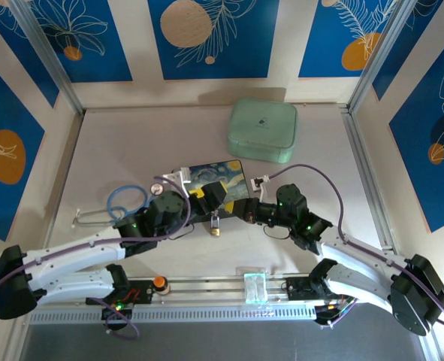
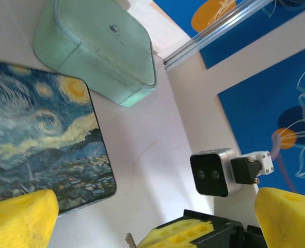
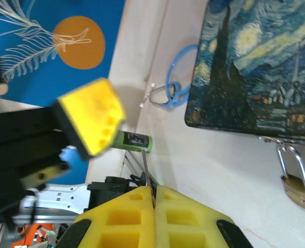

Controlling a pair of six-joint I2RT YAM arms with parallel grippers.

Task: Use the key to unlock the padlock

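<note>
Step in hand: we judge this to be the lining-up stage, with the key gripped but not yet at the lock.
Right gripper: its yellow pads are pressed together on the key, and the thin blade sticks out past the fingertips.
Left gripper: it stands wide and holds nothing, with one finger to either side of the right gripper's tip.
Padlock: it lies flat on the worktop, just beside the near edge of the starry tin. The shackle is seated in the brass body and hooked through the metal clasp on the tin.
Key to padlock: they are apart, and the blade points away from the lock body.
Keyhole: we cannot make it out in these views.
Next move, as we read it: the free left gripper should go to the padlock and pinch the body so it cannot slide. The right gripper must then turn the blade towards the keyway.
What it calls for: fine alignment, since both parts are tiny and the lock body can shift.
</note>
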